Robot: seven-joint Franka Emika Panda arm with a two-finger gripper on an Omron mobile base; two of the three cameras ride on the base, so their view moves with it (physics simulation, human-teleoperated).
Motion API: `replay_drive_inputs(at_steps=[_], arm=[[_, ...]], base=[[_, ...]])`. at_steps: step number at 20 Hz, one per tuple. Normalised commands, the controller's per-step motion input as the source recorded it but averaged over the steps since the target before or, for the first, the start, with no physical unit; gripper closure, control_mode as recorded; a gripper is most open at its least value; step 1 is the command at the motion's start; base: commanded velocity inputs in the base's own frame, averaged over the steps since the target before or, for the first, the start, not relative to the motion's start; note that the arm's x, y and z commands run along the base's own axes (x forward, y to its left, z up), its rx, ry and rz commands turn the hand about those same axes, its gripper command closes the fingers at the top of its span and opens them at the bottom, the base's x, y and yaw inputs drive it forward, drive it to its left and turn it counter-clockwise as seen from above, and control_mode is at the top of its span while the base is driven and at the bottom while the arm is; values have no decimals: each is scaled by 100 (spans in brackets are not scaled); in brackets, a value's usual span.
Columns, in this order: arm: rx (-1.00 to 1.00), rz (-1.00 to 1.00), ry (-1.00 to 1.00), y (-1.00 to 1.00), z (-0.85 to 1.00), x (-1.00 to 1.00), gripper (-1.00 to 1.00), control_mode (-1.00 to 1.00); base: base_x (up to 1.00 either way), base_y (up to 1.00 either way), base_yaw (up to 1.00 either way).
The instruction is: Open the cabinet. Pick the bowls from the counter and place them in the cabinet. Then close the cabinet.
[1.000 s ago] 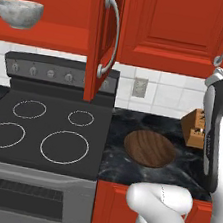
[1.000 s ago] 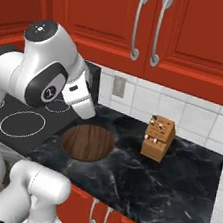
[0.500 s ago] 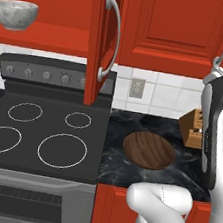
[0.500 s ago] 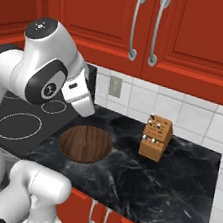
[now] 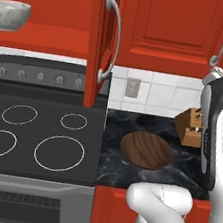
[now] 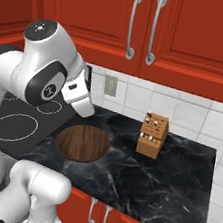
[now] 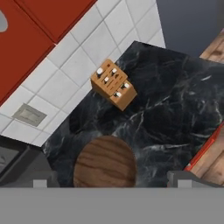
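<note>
The dark wood-grain board [image 5: 146, 150] [image 6: 83, 143] rests on the black marble counter [image 5: 110, 171] [image 6: 173, 183], just right of the stove. The grey marbled bowl [image 5: 11, 15] stands on the red shelf inside the cabinet, whose door [image 5: 100, 41] is swung open and seen edge-on. My gripper [image 7: 111, 181] hangs open above the wooden board [image 7: 104, 162] with nothing between its fingertips [image 7: 40, 183]. The white arm [image 6: 48, 74] leans over the counter's left end.
A wooden knife block [image 5: 192, 126] [image 6: 153, 135] [image 7: 113, 84] stands by the tiled wall behind the board. The black stovetop [image 5: 38, 138] lies to the left. Shut red doors with silver handles [image 6: 145, 25] hang over the counter. A wall outlet [image 6: 110, 85] sits in the backsplash.
Both base views have slid slightly, so the camera moved a little. The arm's upper part shifted slightly up. The bowl and the board stay put and the gripper stays open.
</note>
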Motion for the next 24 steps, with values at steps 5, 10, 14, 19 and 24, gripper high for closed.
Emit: replay_drive_inputs(at_steps=[5, 10, 14, 19, 24], arm=[[0, 0, 0, 0, 0, 0, -100, 100], [0, 0, 0, 0, 0, 0, -100, 100], [1, 0, 0, 1, -8, 0, -100, -100], [15, 3, 0, 0, -29, -2, -100, -100], [7, 13, 0, 0, -51, -3, -100, -100]], base=[[19, 4, -36], [4, 1, -25], [0, 2, -10], [0, 0, 0], [0, 0, 0]])
